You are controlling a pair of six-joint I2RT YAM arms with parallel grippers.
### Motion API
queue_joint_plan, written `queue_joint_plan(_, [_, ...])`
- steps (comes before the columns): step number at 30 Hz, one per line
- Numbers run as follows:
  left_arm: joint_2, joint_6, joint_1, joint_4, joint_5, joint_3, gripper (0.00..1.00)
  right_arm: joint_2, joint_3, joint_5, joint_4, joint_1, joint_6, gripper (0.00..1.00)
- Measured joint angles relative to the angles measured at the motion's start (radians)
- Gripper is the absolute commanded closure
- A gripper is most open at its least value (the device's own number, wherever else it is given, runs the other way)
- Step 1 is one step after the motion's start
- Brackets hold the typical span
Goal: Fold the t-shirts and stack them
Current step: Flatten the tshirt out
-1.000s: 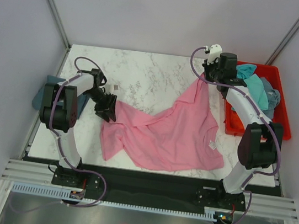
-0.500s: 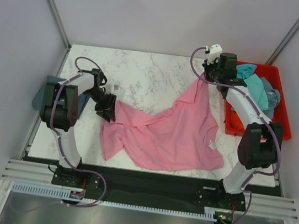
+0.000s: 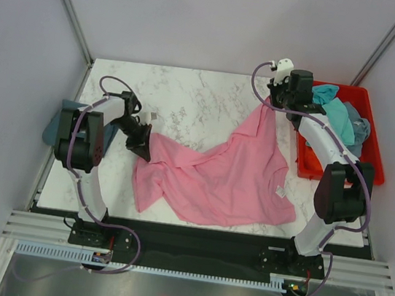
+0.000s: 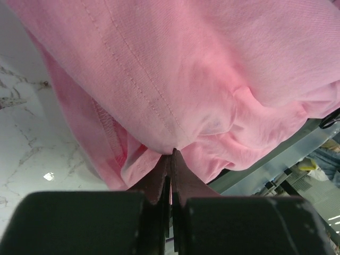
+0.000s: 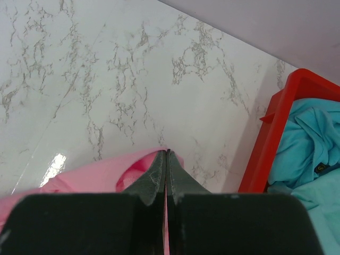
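Pink t-shirt [image 3: 230,175], crumpled on counter [image 3: 190,95]; left end effector [image 3: 143,149] pinched tight on its left edge, right end effector [image 3: 268,106] clamped on far corner; step: spreading flat; next likely: pulling apart, evenly, before folding
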Motion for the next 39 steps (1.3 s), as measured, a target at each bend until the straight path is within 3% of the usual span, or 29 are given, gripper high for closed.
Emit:
queue_joint_plan(6, [-0.014,0.000,0.000,-0.003,0.011,0.003,0.98,-0.003,0.000,0.008,-0.001,0.002,-0.003,1.00])
queue_joint_plan(11, [-0.123,0.000,0.000,-0.008,0.013,0.027,0.98,-0.042,0.002,0.016,-0.009,0.002,-0.017,1.00])
queue_joint_plan(23, [-0.332,0.006,-0.020,0.000,0.002,0.324,0.98,-0.193,0.121,0.069,-0.016,0.000,-0.023,1.00])
queue_joint_plan(39, [-0.745,0.047,-0.026,0.051,-0.126,0.340,0.98,-0.737,0.132,0.158,-0.105,-0.008,-0.025,1.00])
